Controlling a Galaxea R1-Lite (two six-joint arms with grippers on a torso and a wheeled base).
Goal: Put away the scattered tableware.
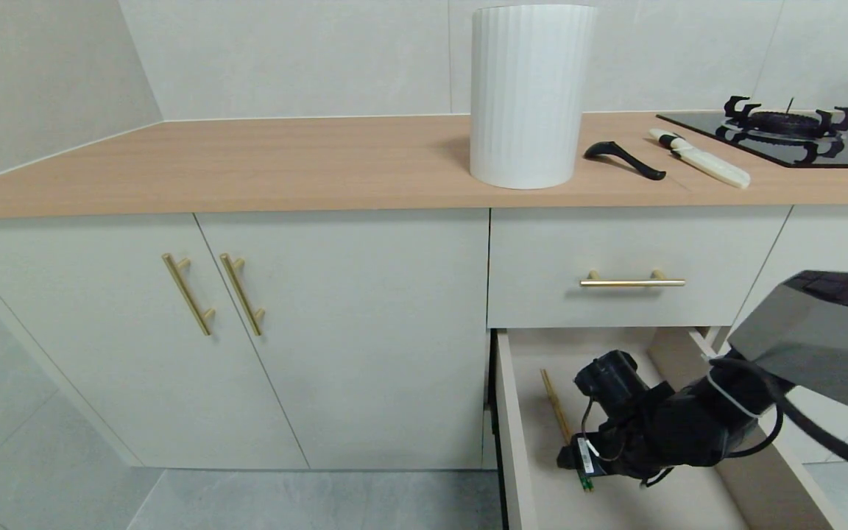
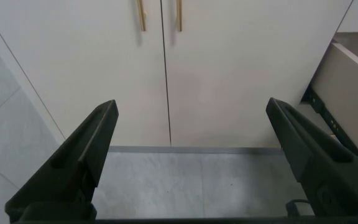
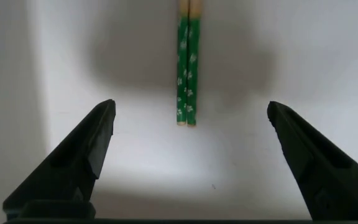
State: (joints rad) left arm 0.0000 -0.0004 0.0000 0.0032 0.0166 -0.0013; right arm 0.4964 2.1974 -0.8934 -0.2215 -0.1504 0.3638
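Pale kitchen cabinets under a wooden countertop [image 1: 247,162] make up the scene, with an open drawer [image 1: 514,442] at five o'clock in the head view.

The right gripper [image 3: 189,111] hangs down inside that drawer with its jaws spread wide and nothing between them. A pair of chopsticks [image 3: 188,68] lies flat on the pale drawer floor, side by side and touching each other. Their green patterned ends sit centred in the gap between the two fingers [image 3: 92,149], apart from both. In the head view the chopsticks [image 1: 555,408] run from the gripper towards eleven o'clock, near the drawer's left wall.

The left gripper [image 2: 191,104] is low, with its jaws also released and empty. It faces two closed cabinet doors [image 2: 166,74] with brass handles and the grey floor below them.

Above the open drawer sits a closed drawer [image 1: 630,250] with a brass bar handle.

On the countertop stands a white ribbed canister [image 1: 527,96]. A black-handled utensil [image 1: 623,158] lies at its three o'clock. A white knife [image 1: 700,156] lies further the same way, just beside a black gas hob [image 1: 785,132].
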